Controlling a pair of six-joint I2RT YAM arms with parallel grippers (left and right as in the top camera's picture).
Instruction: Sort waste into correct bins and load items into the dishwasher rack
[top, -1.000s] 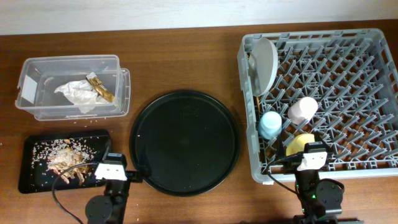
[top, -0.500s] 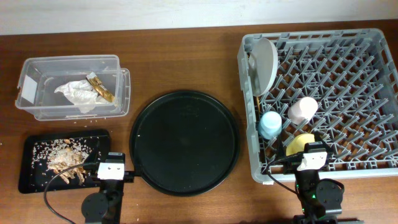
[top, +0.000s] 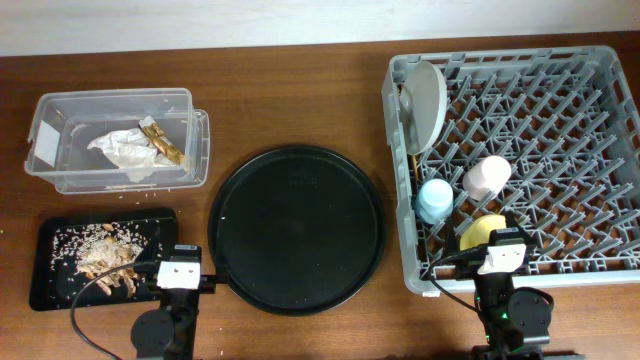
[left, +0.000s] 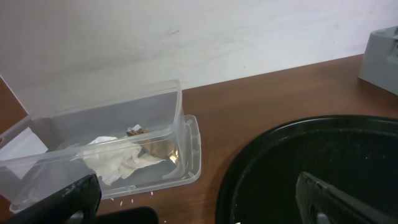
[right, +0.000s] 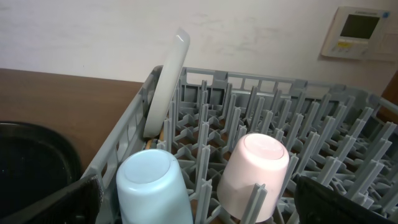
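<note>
The left gripper (left: 202, 200) is hanging with its jaws spread wide and nothing between them, down at seven o'clock on the surface (top: 300, 100). It is looking over the rim of the round black tray (top: 295, 230) toward the clear box (top: 60, 110). The right gripper (right: 199, 202) is hovering at five o'clock, jaws just as wide and empty, at the near wall of the dishwasher rack (top: 510, 55).

By the look of it, the sorting is reading as finished. The napkin (top: 122, 152) and the wrapper (top: 165, 145) are lying together inside the clear box at ten o'clock. The food scraps (top: 105, 262) and rice are sitting on the flat black tray (top: 45, 290) at eight o'clock.

Over at three o'clock the plate (top: 425, 100) is standing on edge against the rack's nine o'clock wall. The blue cup (top: 434, 198) and pink cup (top: 486, 176) are resting mouth-down side by side among the pegs. The yellow bowl (top: 482, 230) is tucked just beside them. The chopsticks are hard to make out. A thin brown sliver (top: 412, 165) under the plate may be them.

So the step in hand is looking like a final check and a clean park. A few white specks (top: 125, 195) are showing on the surface between box and flat tray, and these are worth confirming. Any last motion is calling for wide jaws and a path clear of the rack wall and the tray rims.
</note>
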